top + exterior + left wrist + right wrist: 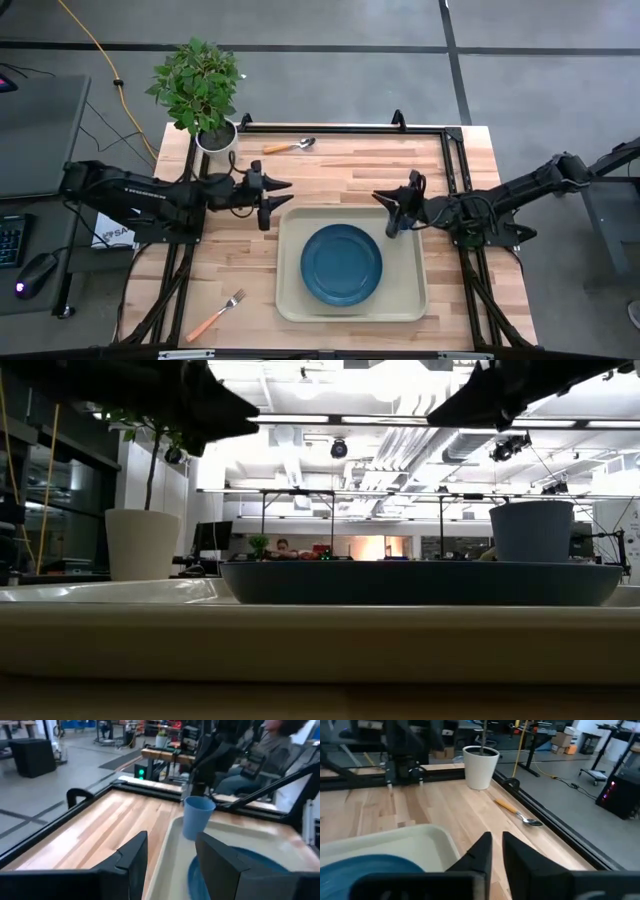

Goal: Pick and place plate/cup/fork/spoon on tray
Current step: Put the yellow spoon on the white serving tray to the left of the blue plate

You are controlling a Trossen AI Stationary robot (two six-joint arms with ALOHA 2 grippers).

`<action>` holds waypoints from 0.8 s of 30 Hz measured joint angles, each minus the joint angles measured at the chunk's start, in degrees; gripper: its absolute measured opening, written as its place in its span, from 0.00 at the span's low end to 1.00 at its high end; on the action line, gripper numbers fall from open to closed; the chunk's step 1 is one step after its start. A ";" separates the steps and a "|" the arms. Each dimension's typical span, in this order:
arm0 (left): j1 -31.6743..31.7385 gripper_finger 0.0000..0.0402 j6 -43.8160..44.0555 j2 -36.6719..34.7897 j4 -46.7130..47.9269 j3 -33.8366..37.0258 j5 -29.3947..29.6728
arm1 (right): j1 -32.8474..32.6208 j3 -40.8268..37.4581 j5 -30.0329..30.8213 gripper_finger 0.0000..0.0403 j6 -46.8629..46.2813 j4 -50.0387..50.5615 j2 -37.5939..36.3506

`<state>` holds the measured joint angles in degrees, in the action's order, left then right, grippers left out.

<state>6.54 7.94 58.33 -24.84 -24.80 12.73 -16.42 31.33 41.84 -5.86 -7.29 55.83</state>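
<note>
The beige tray (415,300) lies at the table's middle with the dark-blue plate (341,264) flat on it. The blue cup (198,817) stands upright on the tray near its far right corner; in the high view my right arm mostly covers it. My right gripper (380,197) hovers above the cup, shut and empty, with only a thin slit showing between the fingers (496,845). My left gripper (277,196) is open and empty above the bare table, just left of the tray's far left corner. The spoon (291,146) lies by the far edge. The fork (215,315) lies at the near left.
A white pot with a green plant (214,136) stands at the table's far left corner, close to the spoon. A black frame rail (345,129) runs along the far and right edges. Bare wood lies between the tray and the far edge.
</note>
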 joint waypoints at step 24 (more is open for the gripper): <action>1.76 0.37 -4.67 2.96 -2.57 -0.02 -1.81 | 2.31 -6.56 -5.65 0.62 4.25 -8.59 -0.91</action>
<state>8.29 3.27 61.30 -27.41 -24.82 10.92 -14.11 24.78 36.20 -1.62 -15.88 54.93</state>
